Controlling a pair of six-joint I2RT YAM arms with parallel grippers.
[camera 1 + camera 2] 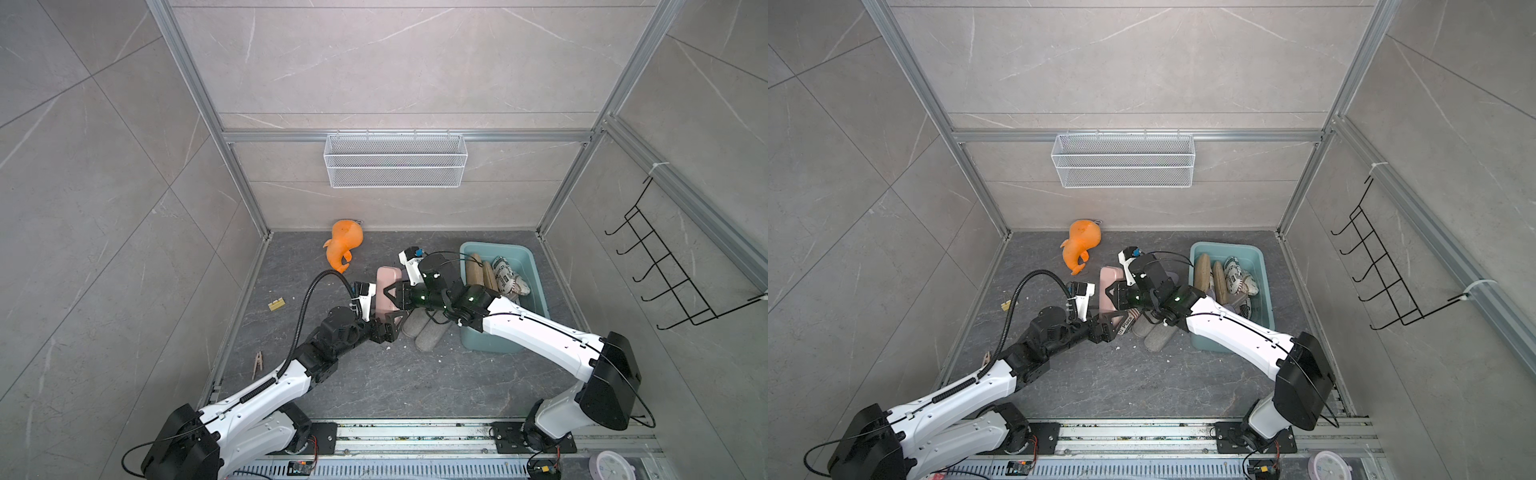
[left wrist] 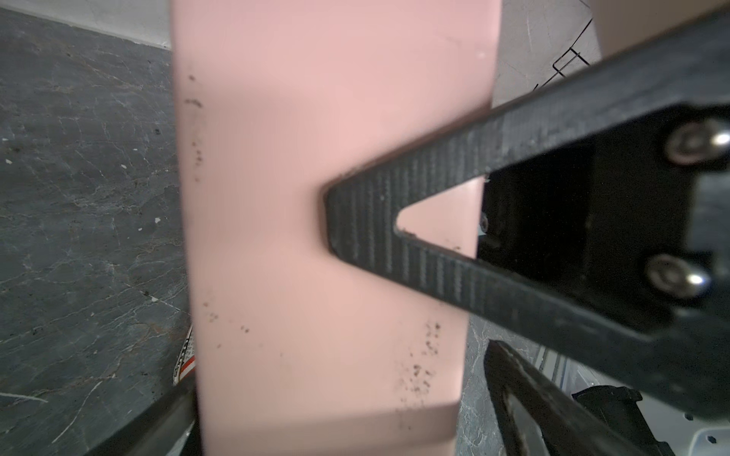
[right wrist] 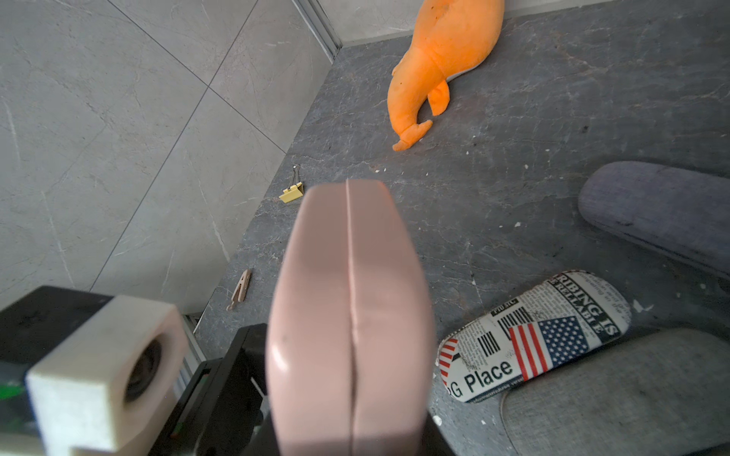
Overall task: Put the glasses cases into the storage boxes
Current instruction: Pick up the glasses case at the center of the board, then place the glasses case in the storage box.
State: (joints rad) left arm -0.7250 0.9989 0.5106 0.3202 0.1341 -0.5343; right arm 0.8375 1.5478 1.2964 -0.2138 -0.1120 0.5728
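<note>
Left of the teal plastic tub [image 1: 498,245], the left claw [image 1: 385,322] is released, its ribbed black fingers spread either side of one end of a smooth, hard pink glasses case [image 1: 388,276]. The right claw [image 1: 390,294] clenches this case across its flat faces, above the marbled table [image 1: 374,382]. Nearer the tub lie a newsprint-and-flag case [image 3: 533,335] reading "Place" and two grey felt cases [image 1: 430,334]. Inside the tub sit tan woven cases [image 1: 473,270] and newsprint cases [image 1: 505,274].

Dark floor [image 1: 415,374], teal tub [image 1: 490,345], orange plush [image 1: 343,245], grey cases [image 1: 430,334]
</note>
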